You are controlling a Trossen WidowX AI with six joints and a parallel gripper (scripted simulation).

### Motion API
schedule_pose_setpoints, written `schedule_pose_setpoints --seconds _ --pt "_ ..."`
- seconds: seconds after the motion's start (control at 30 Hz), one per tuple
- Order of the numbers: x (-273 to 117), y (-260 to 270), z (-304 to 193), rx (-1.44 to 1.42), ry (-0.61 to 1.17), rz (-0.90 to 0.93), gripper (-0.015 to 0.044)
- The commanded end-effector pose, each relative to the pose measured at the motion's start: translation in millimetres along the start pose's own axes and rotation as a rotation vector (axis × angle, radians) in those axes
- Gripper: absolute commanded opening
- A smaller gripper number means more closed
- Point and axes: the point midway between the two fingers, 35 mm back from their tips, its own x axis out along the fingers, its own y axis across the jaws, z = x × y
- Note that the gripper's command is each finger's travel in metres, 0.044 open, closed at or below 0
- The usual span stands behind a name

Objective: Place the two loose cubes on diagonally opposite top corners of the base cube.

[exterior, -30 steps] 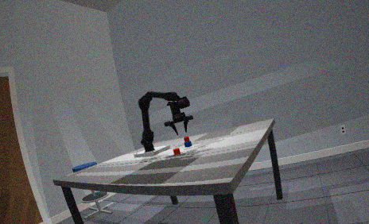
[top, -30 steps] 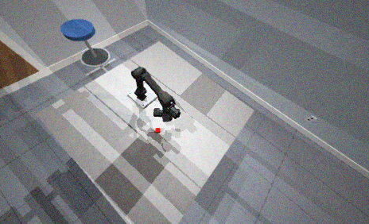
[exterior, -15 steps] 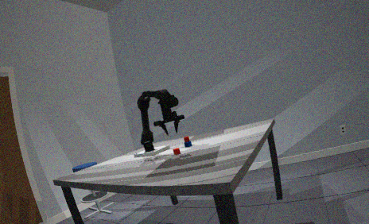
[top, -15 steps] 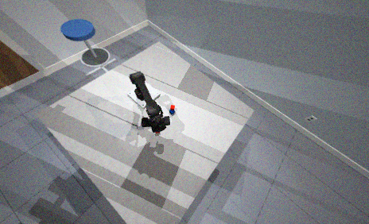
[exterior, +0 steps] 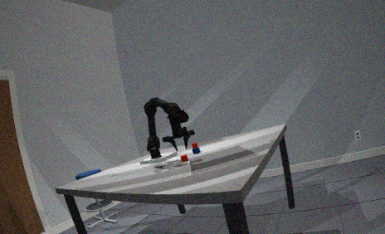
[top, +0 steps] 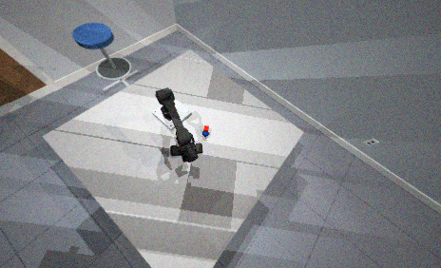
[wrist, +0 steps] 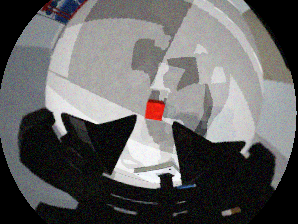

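Note:
The blue base cube [top: 205, 134] [exterior: 197, 151] stands on the table. One red cube [top: 206, 128] [exterior: 195, 145] rests on top of it, set toward one side; the exact corner is too small to tell. The other red cube [exterior: 184, 158] [wrist: 155, 109] lies on the table; in the top view the arm hides it. My gripper [exterior: 182, 148] [wrist: 154, 120] is open and empty, pointing down above this loose red cube. In the wrist view the cube shows just beyond the gap between the fingertips. The blue cube is not visible there.
The arm's white base plate [top: 172, 126] is on the table [exterior: 151, 198], behind the gripper. The blue-and-red stack stands a short way to the side of the loose red cube. A blue stool [top: 92, 35] [exterior: 88, 173] stands on the floor beyond the table.

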Motion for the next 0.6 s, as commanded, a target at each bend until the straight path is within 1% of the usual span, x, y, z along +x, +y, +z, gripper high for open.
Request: schedule_pose_setpoints --seconds 0.0,0.13,0.57 --pt "6.3 0.5 0.3 -0.005 -0.004 0.005 0.0265" --pt "18.2 0.6 0.2 -0.005 -0.004 0.005 0.0265" --pt "32.8 0.8 0.6 -0.005 -0.004 0.005 0.0265"
